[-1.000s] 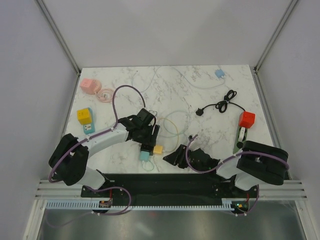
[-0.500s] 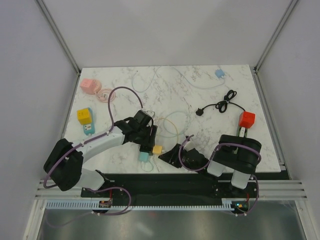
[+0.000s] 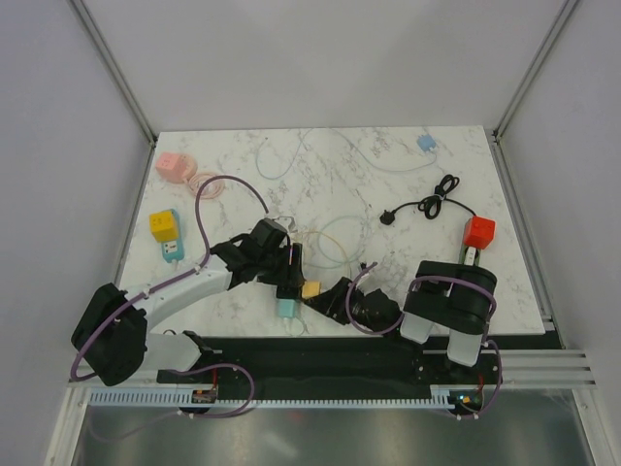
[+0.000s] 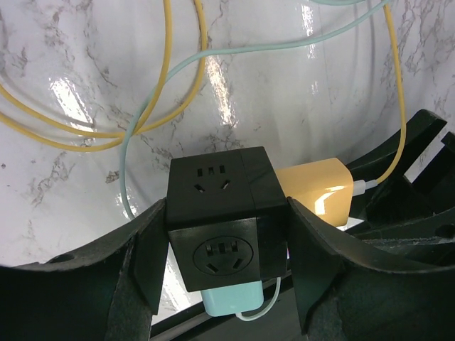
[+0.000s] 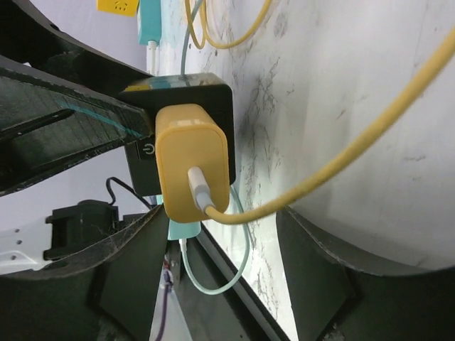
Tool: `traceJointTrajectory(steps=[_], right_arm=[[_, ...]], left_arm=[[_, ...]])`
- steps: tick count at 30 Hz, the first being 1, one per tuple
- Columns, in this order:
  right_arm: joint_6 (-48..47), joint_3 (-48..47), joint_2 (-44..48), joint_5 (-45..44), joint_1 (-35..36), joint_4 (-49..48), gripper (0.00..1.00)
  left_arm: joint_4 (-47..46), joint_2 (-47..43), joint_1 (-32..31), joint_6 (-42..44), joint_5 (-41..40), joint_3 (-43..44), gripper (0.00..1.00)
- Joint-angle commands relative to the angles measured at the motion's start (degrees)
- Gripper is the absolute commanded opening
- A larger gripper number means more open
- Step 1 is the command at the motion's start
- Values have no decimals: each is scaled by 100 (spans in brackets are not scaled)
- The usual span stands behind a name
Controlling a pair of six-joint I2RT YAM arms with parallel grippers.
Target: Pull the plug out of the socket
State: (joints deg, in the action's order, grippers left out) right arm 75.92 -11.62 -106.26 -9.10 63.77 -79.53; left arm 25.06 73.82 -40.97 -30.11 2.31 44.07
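A black cube socket (image 4: 224, 213) sits between my left gripper's (image 4: 226, 238) fingers, which press on its two sides. A yellow plug (image 4: 316, 188) sticks out of its right face and a teal plug (image 4: 227, 298) out of its near face. In the top view the left gripper (image 3: 287, 277) holds the socket (image 3: 286, 284) near the table's front edge. My right gripper (image 3: 328, 299) is open just right of the yellow plug (image 3: 310, 289). In the right wrist view the yellow plug (image 5: 192, 163), with its yellow cable (image 5: 341, 160), lies just ahead of the open right gripper (image 5: 220, 249), close to the left finger (image 5: 135, 263).
Yellow and teal cables loop on the marble (image 3: 335, 243). A pink socket (image 3: 175, 165) and a yellow cube (image 3: 163, 225) lie at the left. A black cable (image 3: 432, 206), a red cube (image 3: 478, 231) and a small blue plug (image 3: 426, 144) lie at the right.
My right gripper has moved left up to the yellow plug. My left gripper has risen slightly with the socket in it.
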Motion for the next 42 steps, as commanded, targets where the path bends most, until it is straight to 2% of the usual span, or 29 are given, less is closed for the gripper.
traceJointTrajectory(steps=[1,4,14,21,24,27,28,30,32,34,42], right_arm=[[-612,19,307,-258,13,-538,68],[-797,-25,483,-312,-13,-309,65],[-1035,-271,272,137,-101,-722,44],[-1229,-297,509,110,-198,-389,43],[-1316,-341,650,76,-216,-29,37],[-1317,-280,694,14,-250,-45,24],[-1308,-262,703,5,-259,-63,23],[-1317,-227,703,31,-286,-115,26],[-1360,-236,677,66,-295,-238,38],[-1378,-271,615,110,-295,-300,46],[-1475,-403,501,242,-382,-379,50]], left_arm=[[-335,-219,-16,-285,262,-22,2],[-344,-280,-16,-294,288,-65,2],[-396,-360,-16,-347,437,-153,2],[-414,-404,-16,-364,464,-215,2],[-414,-421,-16,-382,499,-241,2],[-432,-439,-16,-373,490,-259,2],[-432,-448,-16,-373,508,-268,2],[-449,-500,-16,-399,508,-294,2],[-458,-535,-16,-408,569,-294,2],[-484,-562,-16,-426,648,-303,2],[-476,-676,-16,-452,701,-364,2]])
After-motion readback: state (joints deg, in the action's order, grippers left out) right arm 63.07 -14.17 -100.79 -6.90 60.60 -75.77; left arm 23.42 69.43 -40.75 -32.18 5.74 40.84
